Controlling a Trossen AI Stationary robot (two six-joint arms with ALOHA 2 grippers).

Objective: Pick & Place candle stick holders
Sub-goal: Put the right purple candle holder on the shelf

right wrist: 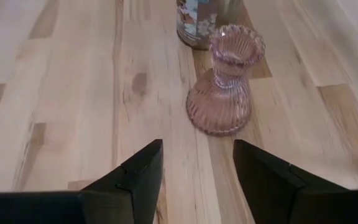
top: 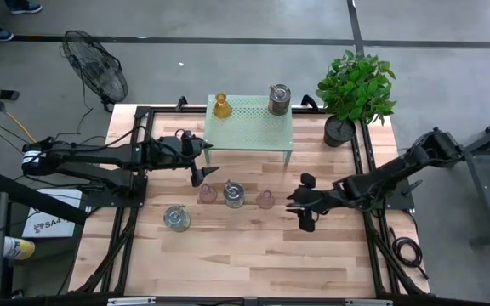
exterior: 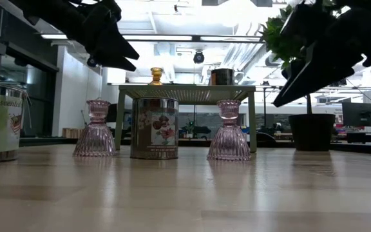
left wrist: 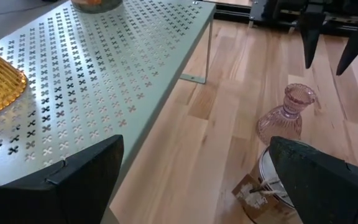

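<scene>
My right gripper (right wrist: 194,180) hangs over the middle of the table (top: 253,255), jaws open and empty. The pink glass holder (right wrist: 224,81) stands upright just ahead of them, its long axis vertical, apart from the fingers. I judge the right arm is nearer to it. My left gripper (top: 201,172) waits wide open at the near-left corner of the green stand (top: 253,127). The flowered tin (exterior: 154,127) shows no writing that I can read.

Green perforated stand (top: 249,123) at table's (top: 228,255) back edge, potted plant (top: 356,89) beside, fan (top: 96,68) on floor.
</scene>
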